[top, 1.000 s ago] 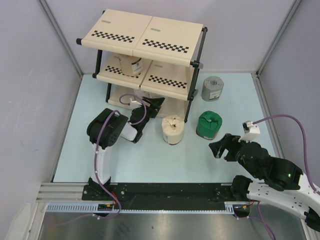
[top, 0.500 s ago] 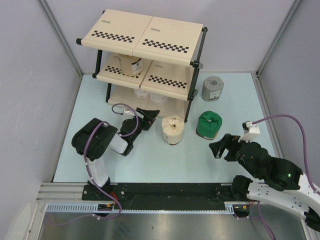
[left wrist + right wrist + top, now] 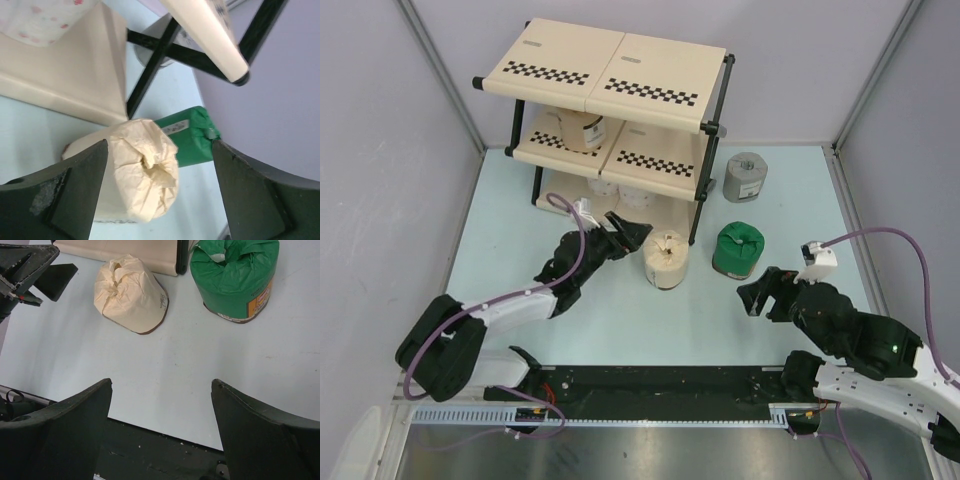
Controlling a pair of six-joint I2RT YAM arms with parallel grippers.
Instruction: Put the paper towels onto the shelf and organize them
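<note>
Roughly halfway: shelved rolls [image 3: 582,131] on shelf [image 3: 570,60]; beige roll [image 3: 666,260], green roll [image 3: 738,250], grey roll [image 3: 745,177] mid-frame on desk [image 3: 520,280]. Released, empty: left end effector [image 3: 628,230], right end effector [image 3: 762,290].

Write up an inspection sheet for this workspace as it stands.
Surface: pale blue table top, carrying three rolls.
Job's things: shelf upright at the back. A shelved tan roll sits on its middle tier and two white rolls on its bottom tier. A loose tan roll, a green roll and a grey roll stand on the table.
Clutter: nothing seen.
Grippers: left gripper open, fingers facing the loose tan roll. Right gripper open and empty, near the green roll.
Cables: a purple cable loops along each arm.
Surroundings: plain grey walls; black rail at the near edge.
</note>
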